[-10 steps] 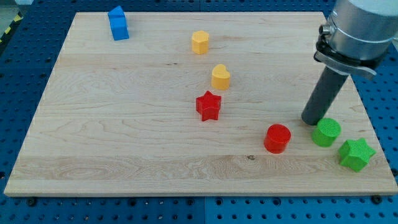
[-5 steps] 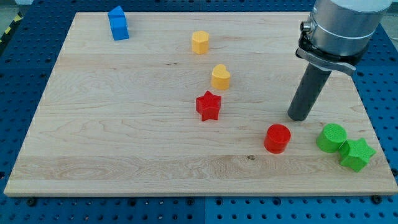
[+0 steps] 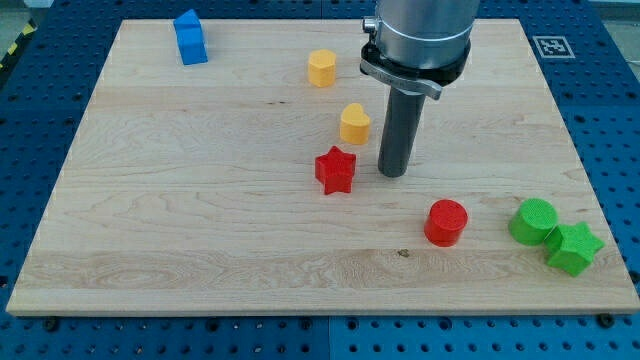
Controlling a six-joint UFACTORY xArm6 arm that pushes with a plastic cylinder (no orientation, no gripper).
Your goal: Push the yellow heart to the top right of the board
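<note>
The yellow heart (image 3: 354, 124) sits near the middle of the wooden board (image 3: 200, 200), a little above the red star (image 3: 336, 170). My tip (image 3: 392, 173) rests on the board just right of the red star and below-right of the yellow heart, a small gap from both. The rod rises from it to the arm's grey body at the view's top.
A yellow hexagon-like block (image 3: 321, 68) lies above the heart. A blue block (image 3: 190, 38) is at the top left. A red cylinder (image 3: 445, 222) lies lower right of my tip. A green cylinder (image 3: 531, 221) touches a green star (image 3: 572, 248) at the bottom right.
My tip has slid left across the board, from beside the green cylinder to beside the red star. The green cylinder shifted slightly down-right against the green star. The yellow heart has not moved.
</note>
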